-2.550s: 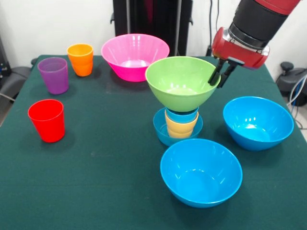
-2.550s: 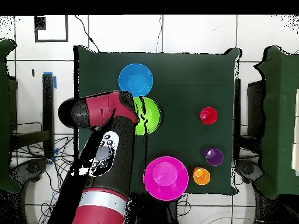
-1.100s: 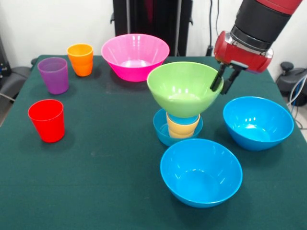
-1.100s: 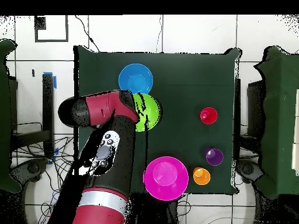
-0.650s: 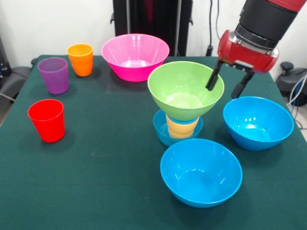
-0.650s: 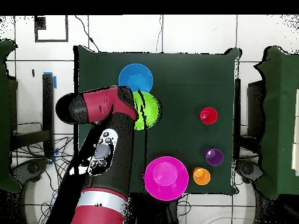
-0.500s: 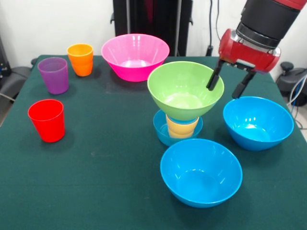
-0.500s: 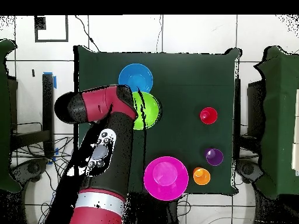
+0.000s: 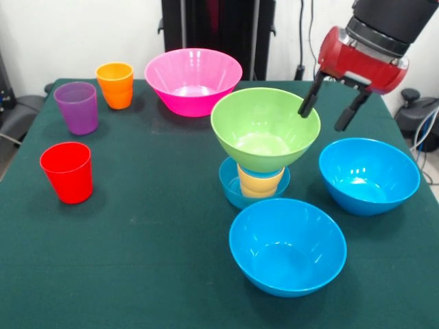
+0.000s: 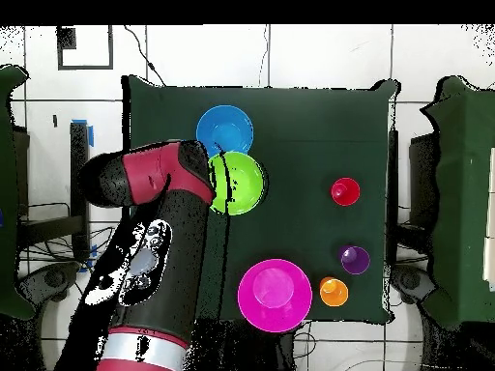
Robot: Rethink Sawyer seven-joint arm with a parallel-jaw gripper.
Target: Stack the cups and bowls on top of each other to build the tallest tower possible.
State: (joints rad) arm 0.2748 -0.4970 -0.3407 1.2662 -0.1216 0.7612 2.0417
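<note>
The tower stands mid-table: a green bowl rests above a yellow-orange cup, which stands in a small blue bowl. My gripper is open and empty, just above and to the right of the green bowl's rim, with one finger over the rim and one outside it. Two large blue bowls sit to the right and in front of the tower. The pink bowl is at the back. Orange, purple and red cups stand at the left. A blue cup's rim shows between the green bowl and the yellow-orange cup.
In the overhead view my arm covers one large blue bowl; the green bowl, a blue bowl, the pink bowl and the red cup show. The green tablecloth's edge runs along the left.
My gripper has risen and drifted slightly right, off the green bowl's rim. The bowl stays on the tower. Nothing else moved.
</note>
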